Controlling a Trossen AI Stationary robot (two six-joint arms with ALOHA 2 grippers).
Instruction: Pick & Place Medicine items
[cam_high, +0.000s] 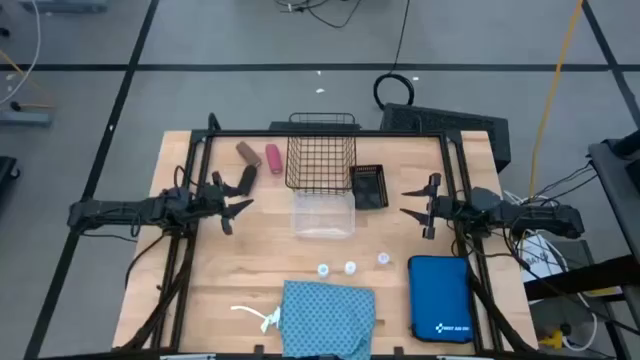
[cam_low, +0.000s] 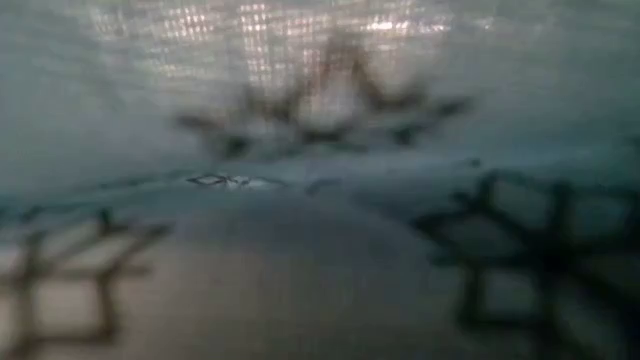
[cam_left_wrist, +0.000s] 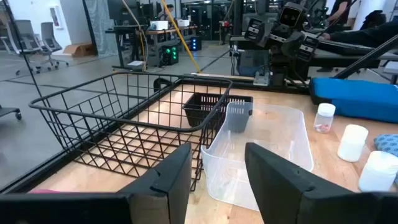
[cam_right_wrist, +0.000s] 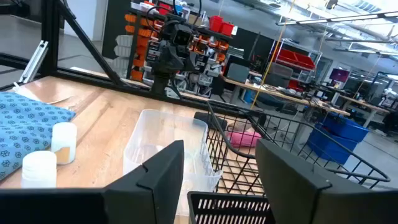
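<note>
Teal cloth (cam_high: 328, 318) blankets the low view; overhead shows vials (cam_high: 350, 267).

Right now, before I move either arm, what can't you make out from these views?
- Low view: the teal cloth lies against the lens, so the table is hidden.
- Vial contents: too small in the high view.
- Brown roll: absent from both wrist views.
- Pink roll: partly hidden behind the wire basket.
</note>
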